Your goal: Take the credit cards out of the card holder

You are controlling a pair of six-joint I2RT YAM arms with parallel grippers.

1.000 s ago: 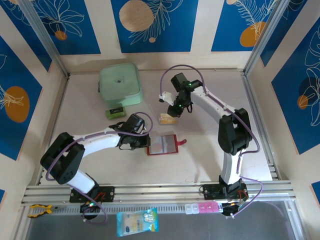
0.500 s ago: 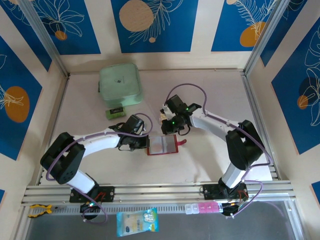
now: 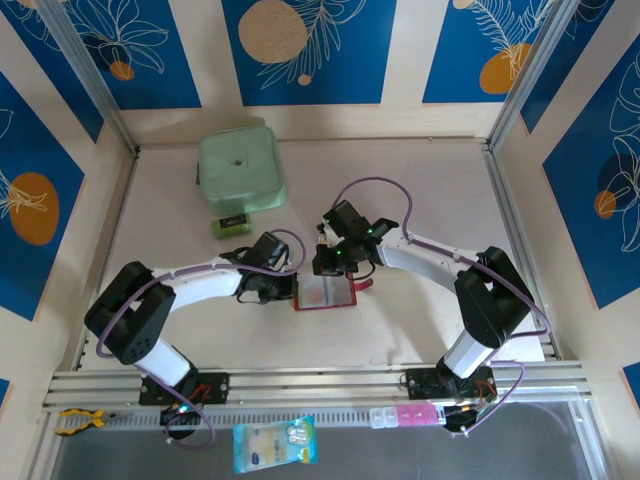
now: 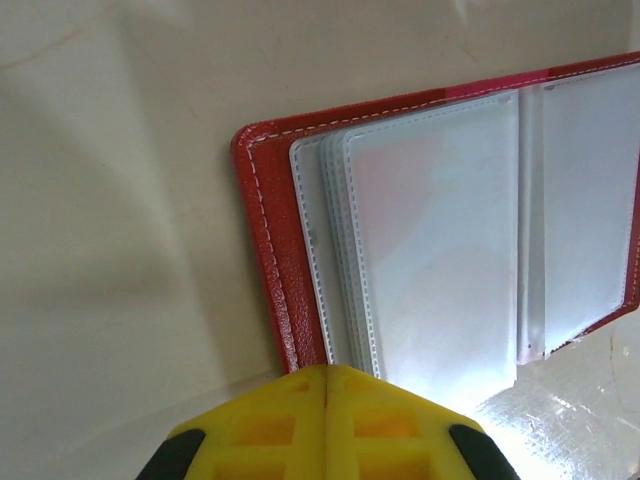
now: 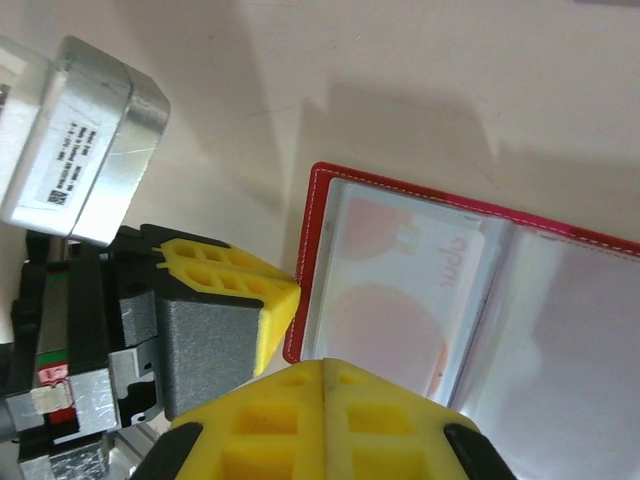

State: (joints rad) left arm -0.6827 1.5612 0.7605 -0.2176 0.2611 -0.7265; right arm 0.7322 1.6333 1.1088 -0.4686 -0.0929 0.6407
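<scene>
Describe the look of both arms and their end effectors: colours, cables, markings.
The left arm and right arm have white links, black joints and looping purple cables. The left end effector and right end effector have yellow grid-moulded fingers; the left one shows a dark grey pad, beside a silver block bearing a printed label.

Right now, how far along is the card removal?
Done: the holder lies open, sleeves showing. In hand: the left gripper is shut at its left edge, and the right gripper is shut above the holder, holding nothing. To do: a whitish card with red marks sits in a sleeve; neither gripper holds one.
</scene>
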